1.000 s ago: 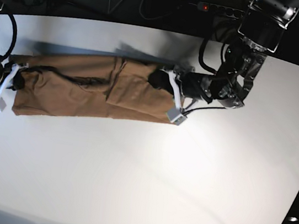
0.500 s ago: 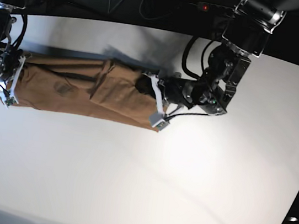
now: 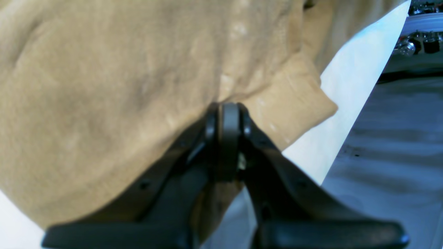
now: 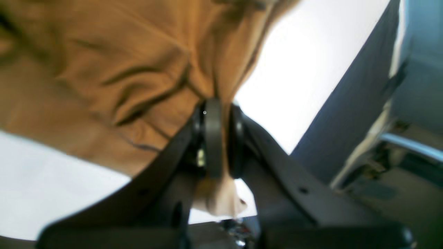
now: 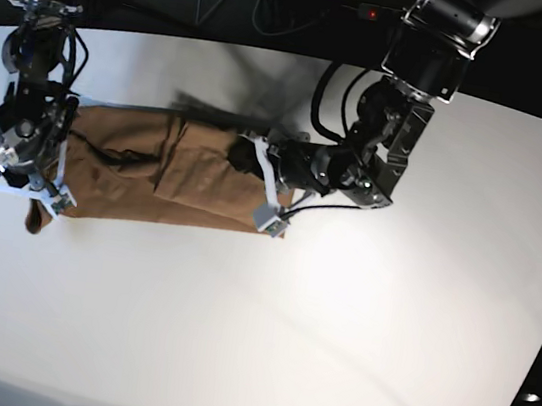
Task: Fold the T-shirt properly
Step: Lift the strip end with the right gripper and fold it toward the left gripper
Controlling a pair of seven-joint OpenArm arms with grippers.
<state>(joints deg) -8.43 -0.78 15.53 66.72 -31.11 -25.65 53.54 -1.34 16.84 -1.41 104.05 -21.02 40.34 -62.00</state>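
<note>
The T-shirt (image 5: 169, 171) lies as a long band on the white table (image 5: 332, 343), stretched between the two arms; the left gripper (image 3: 226, 110) is clenched on its fabric at one end; the right gripper (image 4: 216, 110) pinches a bunched fold at the other end.

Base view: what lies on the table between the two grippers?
Only the T-shirt, stretched in a long folded band from the right gripper to the left gripper, both shut on its ends. The base view shows nothing else on that stretch of the white table.
</note>
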